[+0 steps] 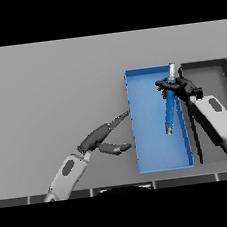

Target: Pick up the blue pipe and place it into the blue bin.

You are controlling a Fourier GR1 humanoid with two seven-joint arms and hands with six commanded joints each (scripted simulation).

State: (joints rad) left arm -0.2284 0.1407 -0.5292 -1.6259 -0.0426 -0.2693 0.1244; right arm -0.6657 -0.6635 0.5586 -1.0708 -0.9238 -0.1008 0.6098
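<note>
Two rectangular bins sit side by side on the smooth grey table [41, 84]: a shallow blue bin [150, 131] and, touching its 3 o'clock wall, a dark grey bin [208, 71]. The right hand [180, 87] curls around the slim blue pipe [170, 111], which hangs tilted above the blue bin's right half. The left hand [106, 136] rests spread and relaxed just off the blue bin's 9 o'clock edge, with wide bare table beyond.

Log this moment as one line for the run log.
right hand: shut on blue pipe | pipe: over blue bin, tilted, not released | left hand: open, left of bin | dark bin: right of blue bin
</note>
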